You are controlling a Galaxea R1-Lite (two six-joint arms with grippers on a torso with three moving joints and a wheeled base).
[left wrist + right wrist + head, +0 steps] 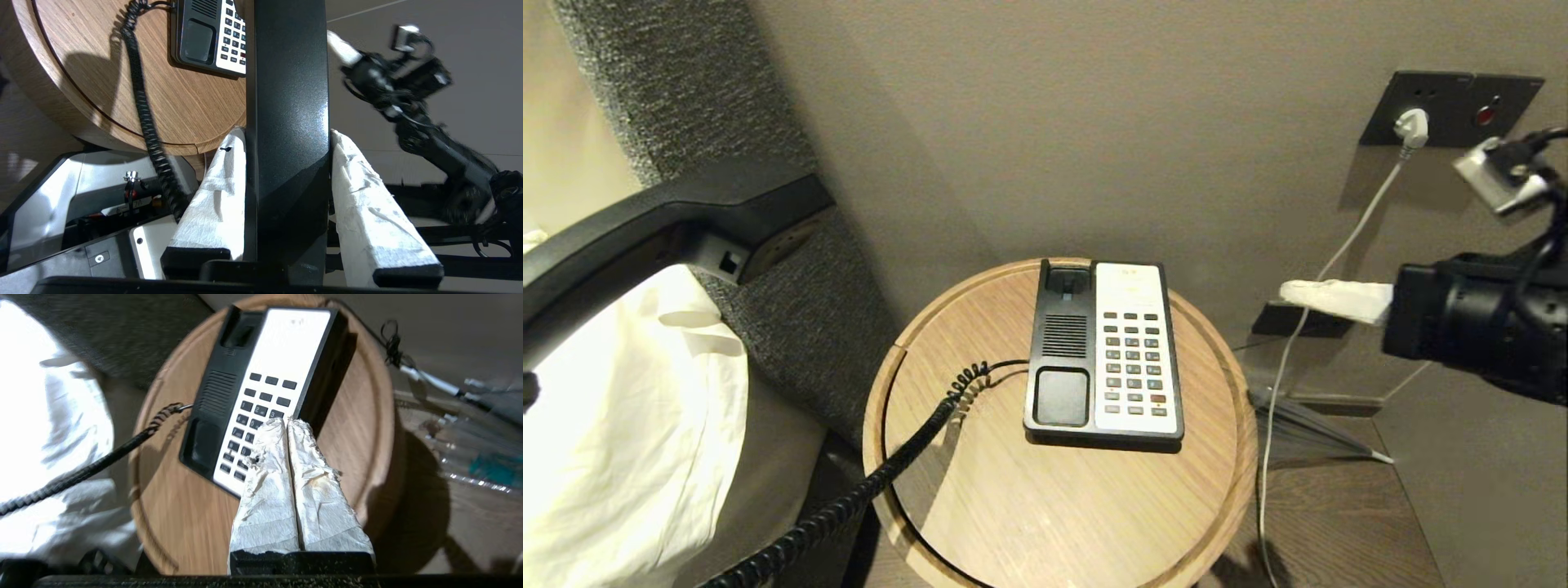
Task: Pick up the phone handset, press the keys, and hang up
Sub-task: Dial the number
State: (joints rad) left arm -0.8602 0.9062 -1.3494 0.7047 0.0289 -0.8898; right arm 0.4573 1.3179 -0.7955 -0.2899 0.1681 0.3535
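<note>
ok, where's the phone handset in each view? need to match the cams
Head view: phone handset at the left edge, lifted off the base, beside the white bedding.
Left wrist view: it runs up the centre, clamped in the left gripper.
Right wrist view: not in it; only its coiled cord shows.
Shared landmark: the phone base on the round wooden table.

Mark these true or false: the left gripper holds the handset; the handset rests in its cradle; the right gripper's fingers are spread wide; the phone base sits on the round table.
1. The left gripper holds the phone handset. True.
2. The handset rests in its cradle. False: it is lifted off the phone base.
3. The right gripper has its fingers spread wide. False: they are pressed together.
4. The base sits on the round wooden table. True.
</note>
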